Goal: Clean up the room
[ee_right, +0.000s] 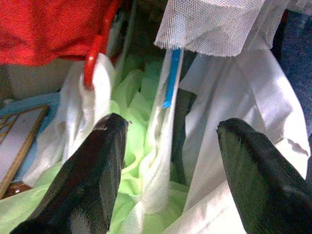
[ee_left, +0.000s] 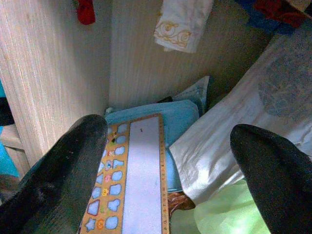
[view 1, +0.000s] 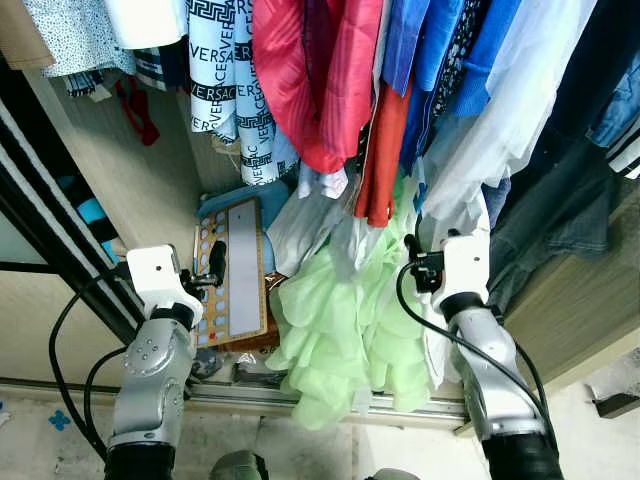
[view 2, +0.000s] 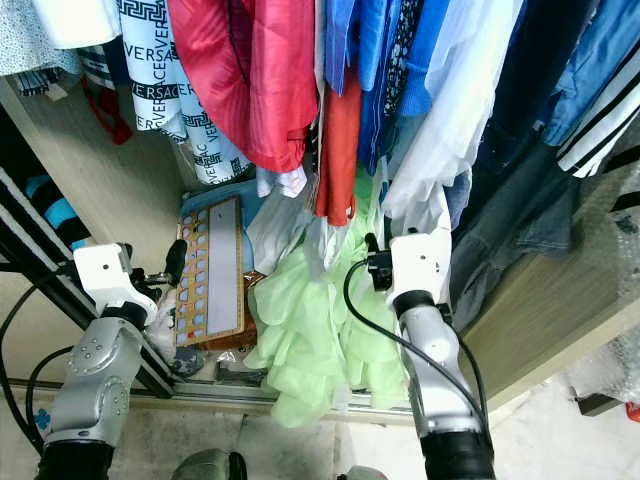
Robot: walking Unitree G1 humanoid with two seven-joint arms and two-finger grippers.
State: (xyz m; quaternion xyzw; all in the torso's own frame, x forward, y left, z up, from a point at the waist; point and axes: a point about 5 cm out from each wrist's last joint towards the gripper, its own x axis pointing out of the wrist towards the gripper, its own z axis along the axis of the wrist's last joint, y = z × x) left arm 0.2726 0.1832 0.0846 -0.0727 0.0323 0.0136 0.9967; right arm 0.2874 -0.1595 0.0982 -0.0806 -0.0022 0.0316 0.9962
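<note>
Wardrobe interior [view 1: 150, 190]: left gripper [ee_left: 170, 161] is hovering spread over the wooden puzzle board [ee_left: 134, 180], holding nothing; right gripper [ee_right: 170, 161] is gaping wide before the pale green garment [view 1: 340, 330] under hanging clothes [view 1: 330, 70].

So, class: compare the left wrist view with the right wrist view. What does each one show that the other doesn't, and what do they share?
Left wrist view alone: a white cuff with gold embroidery. Right wrist view alone: white mesh and a blue strip. Shared: the shape board, the light green garment, white cloth, and each gripper's open black fingers.
</note>
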